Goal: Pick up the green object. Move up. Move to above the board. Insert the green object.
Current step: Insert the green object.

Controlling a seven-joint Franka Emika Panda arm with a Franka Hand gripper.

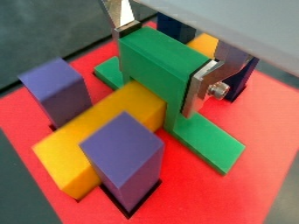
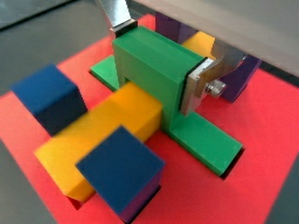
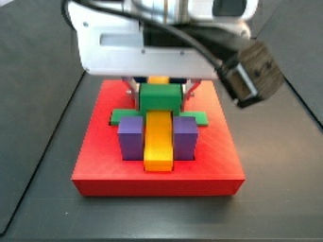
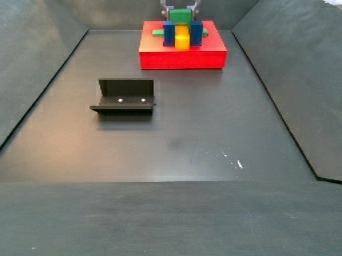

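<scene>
The green object [image 1: 158, 66] [image 2: 149, 74] stands on the red board [image 1: 267, 118] [image 3: 158, 180], its raised middle straddling the long yellow bar [image 1: 105, 131] [image 3: 158, 142] and its side legs flat on the red surface. My gripper [image 1: 160, 63] [image 2: 160, 59] is shut on the green object's raised middle, with one silver finger [image 1: 201, 83] flush against its near side and the other at its far edge. Blue-purple posts [image 1: 56, 87] [image 3: 130, 137] stand beside the bar. In a side view the green object [image 4: 179, 15] and board [image 4: 187, 58] lie at the far end of the floor.
The fixture [image 4: 124, 97] stands on the dark floor left of centre, well in front of the board. Grey walls enclose the floor on both sides and at the back. The arm's white housing [image 3: 139, 43] and black cable hang over the board.
</scene>
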